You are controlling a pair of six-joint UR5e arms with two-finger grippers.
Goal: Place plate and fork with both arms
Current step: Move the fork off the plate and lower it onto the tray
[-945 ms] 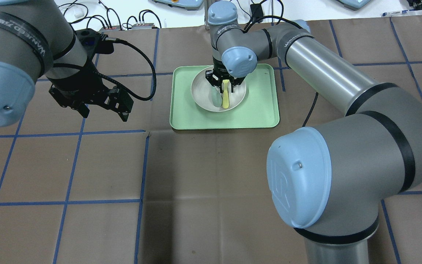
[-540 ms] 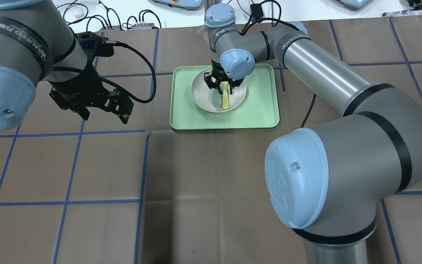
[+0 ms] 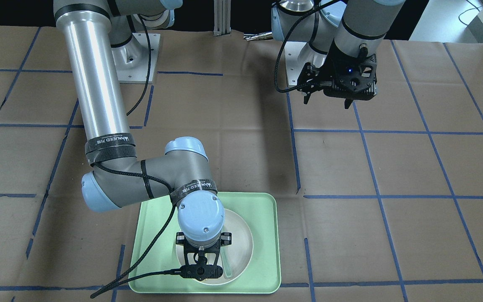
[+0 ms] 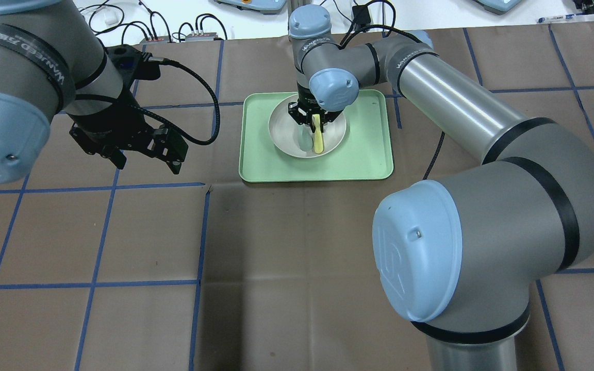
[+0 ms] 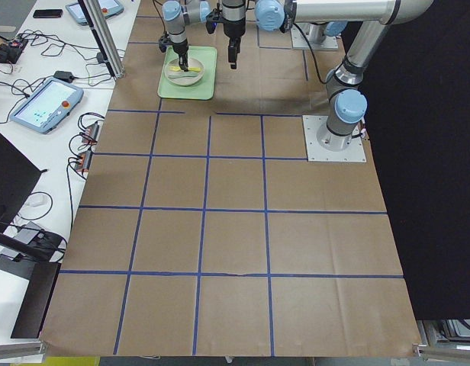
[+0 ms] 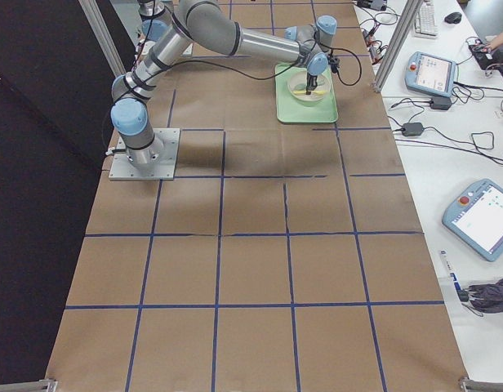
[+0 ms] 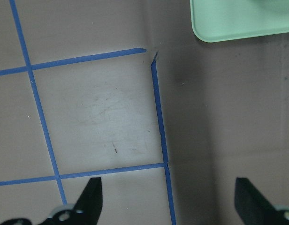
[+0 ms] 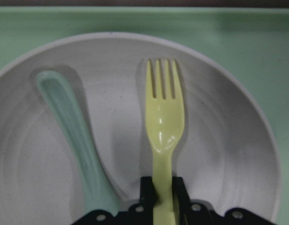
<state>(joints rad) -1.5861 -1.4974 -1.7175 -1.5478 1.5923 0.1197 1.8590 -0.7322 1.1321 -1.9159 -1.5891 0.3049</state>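
The off-white plate [image 4: 286, 135] sits in the mint-green tray [image 4: 369, 154]. The pale-yellow fork [image 4: 317, 139] lies in the plate with its tines pointing away from the gripper. My right gripper [image 4: 313, 119] points down into the plate. In the right wrist view its fingers [image 8: 147, 190] are shut on the fork's [image 8: 164, 117] handle, low over the plate [image 8: 219, 140]. My left gripper [image 4: 147, 164] is open and empty. It hangs above the table to the left of the tray, and also shows in the left wrist view [image 7: 169, 201].
A grey-green spoon [image 8: 74, 131] lies in the plate beside the fork. Brown paper with blue tape lines covers the table [image 4: 276, 257]. A corner of the tray [image 7: 238, 23] shows in the left wrist view. Cables and boxes lie beyond the far edge.
The right gripper's fingers have closed in on the fork handle, and its wrist has shifted slightly. The left arm has hardly moved.
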